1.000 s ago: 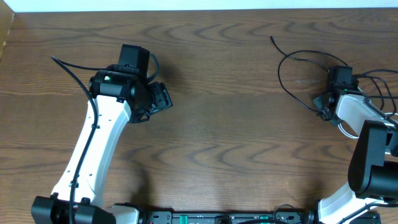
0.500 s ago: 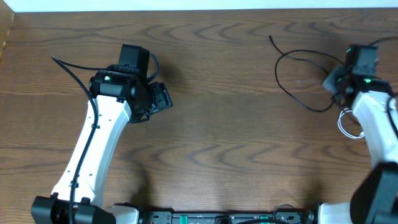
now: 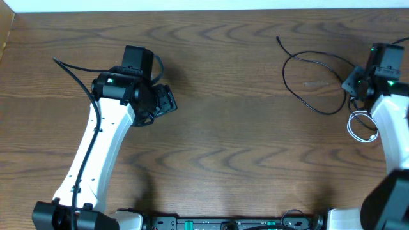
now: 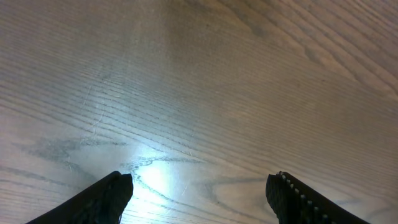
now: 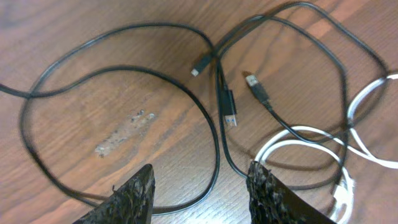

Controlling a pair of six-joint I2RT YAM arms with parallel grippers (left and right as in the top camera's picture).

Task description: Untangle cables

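Observation:
The black cable (image 3: 307, 80) lies in loose loops at the table's far right; in the right wrist view (image 5: 130, 68) its loops and small plug ends show clearly. The white cable (image 3: 358, 125) is coiled beside it near the right edge, and in the right wrist view (image 5: 298, 140) black strands cross over it. My right gripper (image 5: 202, 183) is open and empty, hovering above the black loops; overhead it sits at the far right (image 3: 359, 82). My left gripper (image 4: 199, 186) is open and empty over bare wood, far left of the cables (image 3: 163, 101).
The wooden table (image 3: 243, 147) fills the view. A thick black arm cable (image 3: 73, 73) arcs out beside the left arm. The table's far edge runs along the top of the overhead view.
My right arm has swung away from the cables toward the right edge and far side, uncovering the white coil. The left arm has not moved.

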